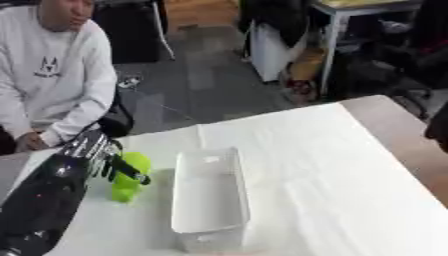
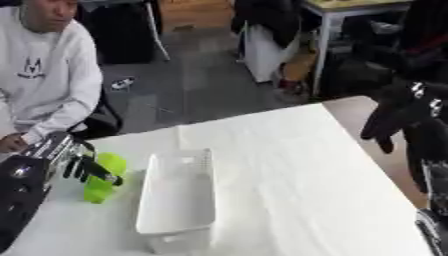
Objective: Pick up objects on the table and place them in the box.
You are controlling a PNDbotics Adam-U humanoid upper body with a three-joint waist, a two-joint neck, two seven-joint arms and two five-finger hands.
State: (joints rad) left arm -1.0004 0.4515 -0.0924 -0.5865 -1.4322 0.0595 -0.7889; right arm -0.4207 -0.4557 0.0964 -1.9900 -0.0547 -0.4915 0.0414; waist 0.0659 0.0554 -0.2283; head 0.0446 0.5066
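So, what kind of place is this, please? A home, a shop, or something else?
Probably a lab or workshop, not a home. The robot's left hand grips a green object beside a white box on a table under a white cloth. Behind it are a bare grey floor and a metal-legged workbench.

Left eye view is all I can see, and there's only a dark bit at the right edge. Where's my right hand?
Observer: The right eye view shows the right hand raised over the table's bare brown far right corner, beyond the white cloth.
Operator: Is it holding something? My left hand has its fingers round the green object.
Observer: No. Its fingers hang down relaxed, with nothing in them.
Operator: Is it near the box?
Observer: No. It is far to the right of the white box, with a wide stretch of cloth between.
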